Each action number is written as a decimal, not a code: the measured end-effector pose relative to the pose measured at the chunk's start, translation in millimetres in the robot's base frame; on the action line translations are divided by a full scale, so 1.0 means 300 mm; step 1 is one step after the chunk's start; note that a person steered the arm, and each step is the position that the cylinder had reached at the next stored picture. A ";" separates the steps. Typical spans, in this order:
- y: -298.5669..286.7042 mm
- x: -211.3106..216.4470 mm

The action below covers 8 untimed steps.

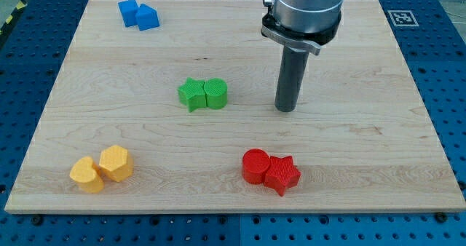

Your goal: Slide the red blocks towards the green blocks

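Observation:
A red round block (pixel 255 165) and a red star block (pixel 282 174) lie touching near the view's bottom, right of centre. A green star block (pixel 191 94) and a green rounded block (pixel 216 93) lie touching near the board's middle. My tip (pixel 286 108) rests on the board to the right of the green blocks and above the red blocks, apart from both pairs.
Two blue blocks (pixel 138 14) lie together at the view's top left. A yellow heart block (pixel 87 175) and a yellow hexagon block (pixel 116 163) lie together at the bottom left. The wooden board (pixel 378 129) sits on a blue perforated table.

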<state>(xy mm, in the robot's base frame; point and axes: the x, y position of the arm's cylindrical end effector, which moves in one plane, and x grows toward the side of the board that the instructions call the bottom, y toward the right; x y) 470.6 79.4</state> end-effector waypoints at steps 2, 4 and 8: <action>0.011 0.011; 0.029 0.047; 0.209 0.264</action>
<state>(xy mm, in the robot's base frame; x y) 549.8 142.0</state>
